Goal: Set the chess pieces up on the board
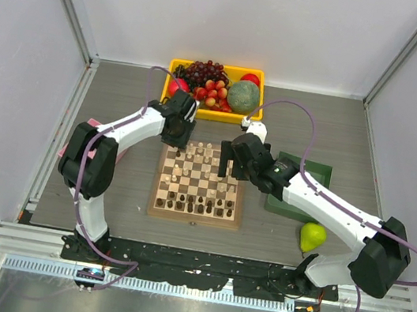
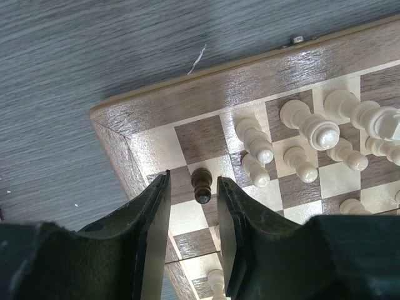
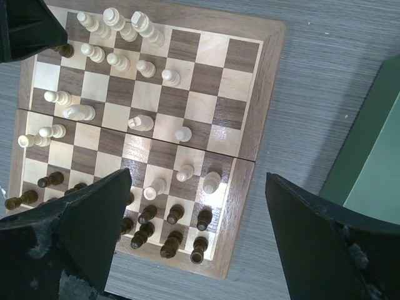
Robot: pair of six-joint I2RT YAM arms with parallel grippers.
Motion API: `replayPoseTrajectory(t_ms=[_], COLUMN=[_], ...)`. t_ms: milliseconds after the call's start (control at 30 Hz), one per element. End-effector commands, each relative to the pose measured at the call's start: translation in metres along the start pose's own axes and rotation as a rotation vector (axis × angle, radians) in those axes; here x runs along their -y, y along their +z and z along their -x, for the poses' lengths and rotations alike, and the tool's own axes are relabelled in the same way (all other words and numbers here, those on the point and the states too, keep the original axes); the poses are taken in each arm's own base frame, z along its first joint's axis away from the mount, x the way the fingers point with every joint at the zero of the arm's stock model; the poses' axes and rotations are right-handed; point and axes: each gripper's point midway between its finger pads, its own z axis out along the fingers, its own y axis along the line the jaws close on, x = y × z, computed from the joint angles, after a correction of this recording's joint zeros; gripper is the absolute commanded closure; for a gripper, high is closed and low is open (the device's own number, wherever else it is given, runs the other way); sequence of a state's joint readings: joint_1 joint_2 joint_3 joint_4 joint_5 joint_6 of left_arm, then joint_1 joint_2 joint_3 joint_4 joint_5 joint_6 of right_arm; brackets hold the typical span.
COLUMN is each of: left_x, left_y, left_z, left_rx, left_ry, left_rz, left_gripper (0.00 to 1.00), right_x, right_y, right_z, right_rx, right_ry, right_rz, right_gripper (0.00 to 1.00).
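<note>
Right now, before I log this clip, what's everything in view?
board: one, brown checkered, table centre
cream pieces: many, mostly board's far half
dark pieces: many, mostly near rows
yellow tray: one, far edge
grapes: one bunch, dark, yellow tray
small apples: cluster, red-yellow, yellow tray
melon: one, green, yellow tray
red fruits: two, yellow tray
green tray: one, right of board
pink tray: one, left, partly hidden
pear: one, yellow-green, near right
left gripper: closing, flanking dark pawn, board's far-left corner
right gripper: open, over board's right side
</note>
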State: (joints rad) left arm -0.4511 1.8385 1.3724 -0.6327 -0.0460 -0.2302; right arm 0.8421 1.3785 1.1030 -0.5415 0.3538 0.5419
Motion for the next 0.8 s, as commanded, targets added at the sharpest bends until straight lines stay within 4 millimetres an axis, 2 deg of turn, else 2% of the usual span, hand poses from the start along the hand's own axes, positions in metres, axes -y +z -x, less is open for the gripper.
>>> replayPoseTrajectory(t_ms=[0,767], left_x=[0.004,0.006], left_y=[-0.003,0.008], left_z=[0.018,-0.001], left_rx=[0.047,-0.015], left_ry=[0.000,-0.007], left_rz=[-0.027,-0.039], left_gripper=[0.60,0.64], right_x=[0.002,0.000], right_y=[-0.008,-0.006], right_z=[0.013,0.011], right_rx=[0.051,0.040], right_ry=[0.035,0.033], right_rz=[-0.001,0.003], right_gripper=[0.05,0.05])
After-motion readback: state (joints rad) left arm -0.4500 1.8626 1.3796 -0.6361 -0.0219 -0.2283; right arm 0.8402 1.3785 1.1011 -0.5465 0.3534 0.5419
